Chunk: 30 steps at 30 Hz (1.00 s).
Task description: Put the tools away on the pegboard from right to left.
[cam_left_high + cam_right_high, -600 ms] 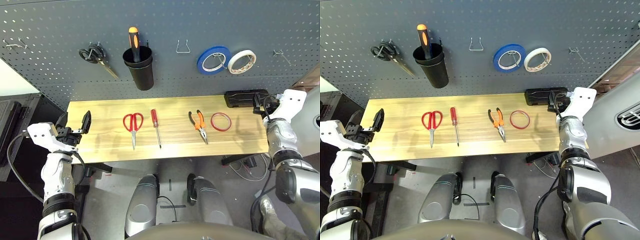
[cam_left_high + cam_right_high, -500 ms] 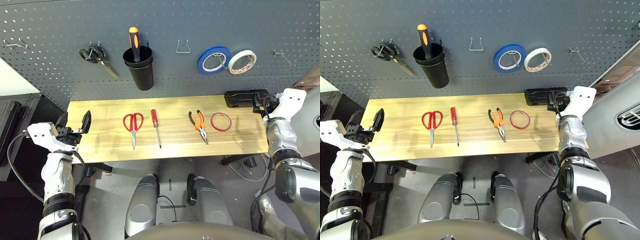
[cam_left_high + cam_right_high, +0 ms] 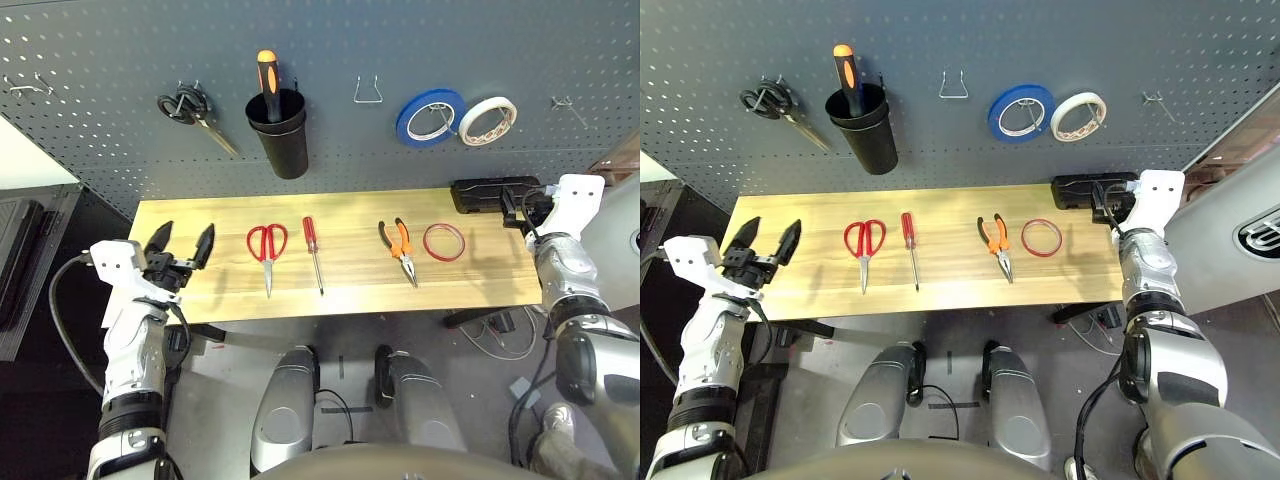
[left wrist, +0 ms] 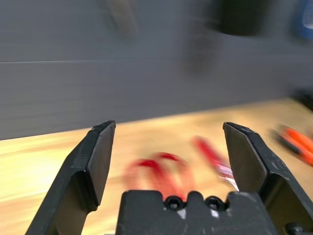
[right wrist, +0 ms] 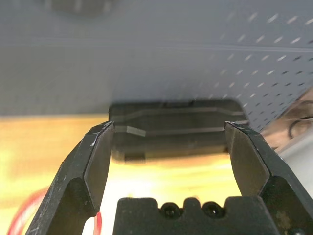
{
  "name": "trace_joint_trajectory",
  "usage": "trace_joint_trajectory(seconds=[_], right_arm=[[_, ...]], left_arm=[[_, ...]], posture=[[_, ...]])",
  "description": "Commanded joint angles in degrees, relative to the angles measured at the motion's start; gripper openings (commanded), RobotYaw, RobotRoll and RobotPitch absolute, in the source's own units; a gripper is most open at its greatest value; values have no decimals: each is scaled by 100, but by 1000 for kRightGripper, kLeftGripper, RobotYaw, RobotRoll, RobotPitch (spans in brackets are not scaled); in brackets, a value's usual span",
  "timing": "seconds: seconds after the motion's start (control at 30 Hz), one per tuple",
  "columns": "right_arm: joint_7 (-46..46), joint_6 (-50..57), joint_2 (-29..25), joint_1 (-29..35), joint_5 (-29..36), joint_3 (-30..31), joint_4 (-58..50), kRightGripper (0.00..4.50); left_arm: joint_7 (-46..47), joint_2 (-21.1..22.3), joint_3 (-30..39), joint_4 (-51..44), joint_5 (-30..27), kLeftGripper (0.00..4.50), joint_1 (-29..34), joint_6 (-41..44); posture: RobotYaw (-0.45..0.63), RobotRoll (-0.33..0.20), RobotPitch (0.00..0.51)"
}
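Pegboard (image 3: 320, 60), dark grey with a hole grid, is standing upright along the far side, running left to right and getting cut off by the frame at top and both sides. Black cup (image 3: 285, 135) is hanging on it left of centre with an orange-and-black handle sticking up out of it; black-handled scissors (image 3: 193, 115) are hanging to the left, a bare metal hook (image 3: 368, 93) to the right, then blue tape roll (image 3: 428, 117) and white tape roll (image 3: 487, 120).

Wooden table (image 3: 200, 215) is lying below the board, long axis left to right. Four tools are lying in a row on it, well apart. Red-handled scissors (image 3: 267, 250) are pointing their steel blades toward the near edge, handles far. Slim red-handled screwdriver (image 3: 312, 250) is lying near-to-far, handle far, tip near. Orange-and-black-handled pliers (image 3: 399, 248) are lying with handles far, nose toward the near edge, tilted slightly right. Thin red tape ring (image 3: 443, 242) is lying flat, rightmost.

Black box (image 3: 485, 195) is sitting at the far right corner of the table, partly hidden by the right gripper.

Left gripper (image 3: 182, 246) is hovering at the table's left end, fingers spread wide, gripping nothing. Right gripper (image 5: 168, 147) is sitting at the far right corner, fingers spread wide, empty, facing the black box.

Left wrist view is blurring the scissors and screwdriver.
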Motion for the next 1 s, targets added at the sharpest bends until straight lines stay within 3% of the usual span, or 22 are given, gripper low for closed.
trace_joint_trajectory(seconds=[0.03, 0.43, 1.0], right_arm=[[734, 430, -242, 31, -11, 120, -23, 4451], [2351, 826, -681, -455, -629, 991, 12, 4451], [3468, 1132, -482, -1310, -1904, 2356, 559, 4451]], left_arm=[[-339, 216, -419, -582, 61, 4500, 187, 548], [-863, 856, -1399, -1370, 723, 4500, 273, 991], [-852, 1223, -1497, -2129, 926, 4500, 701, 1425]], posture=[[196, 0, 269], [191, 0, 305], [259, 0, 371]])
